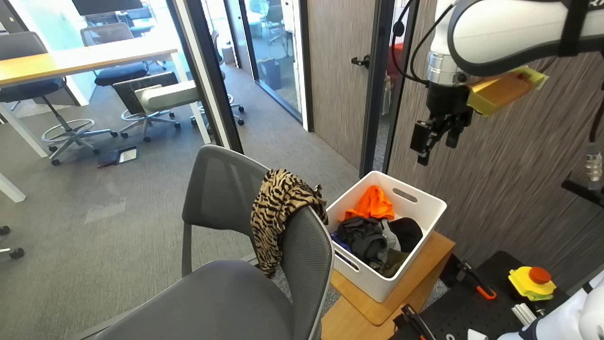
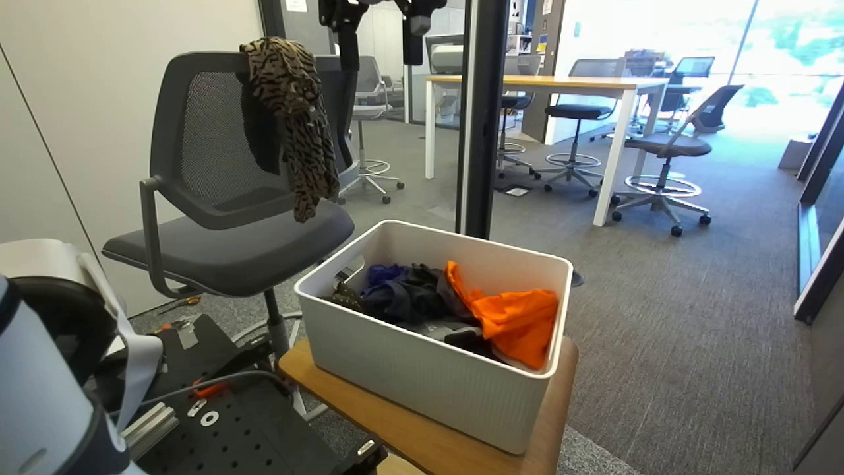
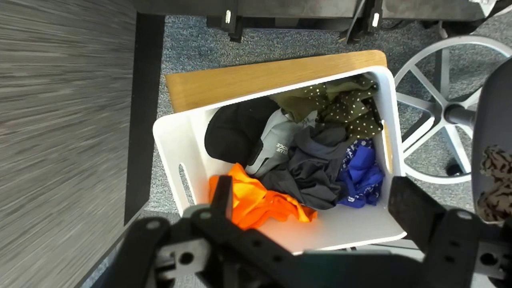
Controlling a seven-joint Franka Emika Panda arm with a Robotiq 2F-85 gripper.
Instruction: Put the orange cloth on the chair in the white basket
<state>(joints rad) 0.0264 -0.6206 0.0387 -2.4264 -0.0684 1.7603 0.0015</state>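
The orange cloth (image 1: 373,203) lies crumpled inside the white basket (image 1: 364,282), against one end, beside dark clothes. It also shows in an exterior view (image 2: 517,318) and in the wrist view (image 3: 260,202). The basket shows in an exterior view (image 2: 422,376) and in the wrist view (image 3: 170,140). The grey chair (image 1: 222,302) stands beside the basket, and it also shows in an exterior view (image 2: 264,257). My gripper (image 1: 438,149) is open and empty, high above the basket. Its fingers are spread wide apart in an exterior view (image 2: 381,61) and in the wrist view (image 3: 312,196).
A leopard-print cloth (image 1: 278,212) hangs over the chair's backrest. The basket stands on a wooden stand (image 1: 427,264). It holds black, grey, blue and olive clothes. A wood-grain wall (image 1: 500,179) and a black cart (image 1: 500,283) are close by.
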